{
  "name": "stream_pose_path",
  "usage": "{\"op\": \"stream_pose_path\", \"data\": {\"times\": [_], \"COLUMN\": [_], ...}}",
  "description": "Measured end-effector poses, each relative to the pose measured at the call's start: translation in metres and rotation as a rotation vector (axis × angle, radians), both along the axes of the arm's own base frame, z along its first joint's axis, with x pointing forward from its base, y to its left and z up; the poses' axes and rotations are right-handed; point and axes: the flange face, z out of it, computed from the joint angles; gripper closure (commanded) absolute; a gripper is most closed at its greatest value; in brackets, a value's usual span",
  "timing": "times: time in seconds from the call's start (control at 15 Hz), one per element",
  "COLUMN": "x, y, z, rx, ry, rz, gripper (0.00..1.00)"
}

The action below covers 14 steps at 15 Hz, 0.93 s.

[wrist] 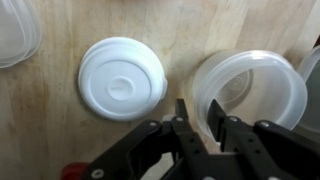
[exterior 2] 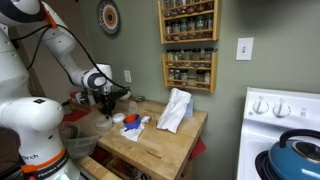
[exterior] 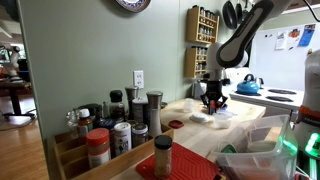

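While your arm [exterior 2: 62, 52] crooks downward, its gripper [wrist: 206, 120] closes on the thin rim of the clear round tub [wrist: 262, 62] beside the smooth white lid [wrist: 122, 80].

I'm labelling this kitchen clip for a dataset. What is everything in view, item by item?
white lid: one, white, on the wooden table, left of the pincer
clear tub: one, transparent, right of the lid, rim between the jaws
second tub: one, transparent, top left edge of wrist view
crumpled cloth: one, white, on the table
spice racks: two, wooden, on the wall
wall clock: one, dark rim, on the wall
kettle: one, blue, on the white stove
jars: several, mixed colours, foreground
pincer: one, black, astride the tub's rim, grip unclear
arm: one, white
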Motion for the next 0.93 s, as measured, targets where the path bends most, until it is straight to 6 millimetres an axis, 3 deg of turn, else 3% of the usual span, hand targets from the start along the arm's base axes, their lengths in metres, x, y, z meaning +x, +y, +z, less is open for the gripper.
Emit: {"op": "stream_pose_path", "data": {"times": [0.33, 0.6, 0.93], "x": [0.003, 0.011, 0.036], "y": [-0.001, 0.003, 0.026], "z": [0.017, 0.046, 0.075], "rx": [0.095, 0.135, 0.142], "ry": [-0.01, -0.044, -0.126], "rz": [-0.031, -0.052, -0.278], "gripper": [0.99, 0.99, 0.99]}}
